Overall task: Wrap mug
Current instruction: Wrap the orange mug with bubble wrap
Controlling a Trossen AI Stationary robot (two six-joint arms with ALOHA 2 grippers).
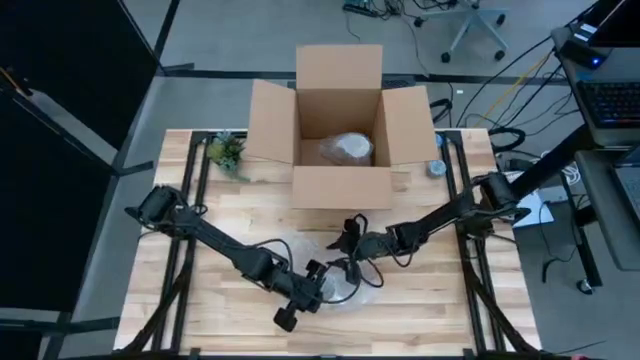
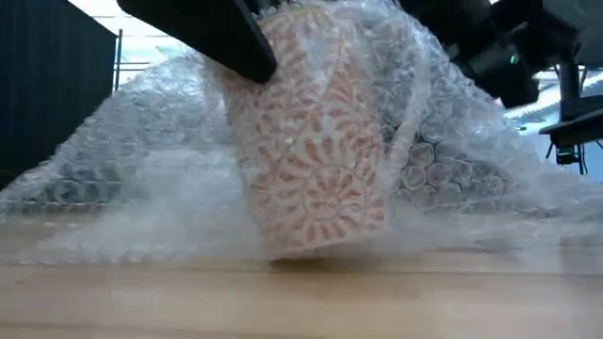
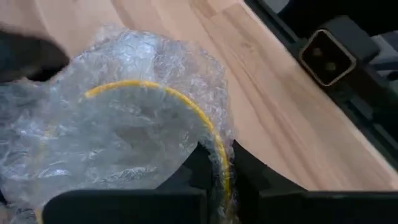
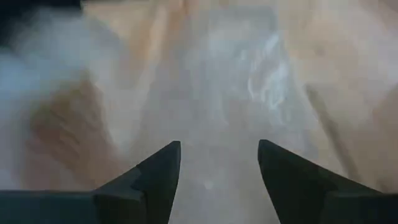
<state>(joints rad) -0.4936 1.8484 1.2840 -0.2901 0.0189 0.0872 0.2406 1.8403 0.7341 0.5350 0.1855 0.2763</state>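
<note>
A mug [image 2: 316, 160] with an orange-and-white pattern and a yellow rim [image 3: 155, 87] stands tilted on the wooden table, near the middle of its front part. A sheet of clear bubble wrap [image 2: 471, 160] is draped over the mug and spreads out on the table around it [image 1: 300, 250]. My left gripper [image 1: 332, 283] comes from the near left and is shut on the mug's rim [image 3: 216, 168]. My right gripper [image 1: 352, 245] hangs open just beyond the mug, over the bubble wrap [image 4: 249, 74]. I cannot tell whether it touches the wrap. My left gripper has the mug's yellow rim [image 3: 219, 158] between its two fingers, one inside the mug and one outside, with bubble wrap caught at the rim. The mug leans to one side under the wrap, and its base [image 2: 316, 247] rests on the table.
An open cardboard box [image 1: 340, 120] stands at the far middle with a bubble-wrapped bundle [image 1: 345, 150] inside. A small green plant [image 1: 228, 152] lies left of the box, and a small round grey thing [image 1: 437, 167] right of it. Bare wood shows at the near left and near right.
</note>
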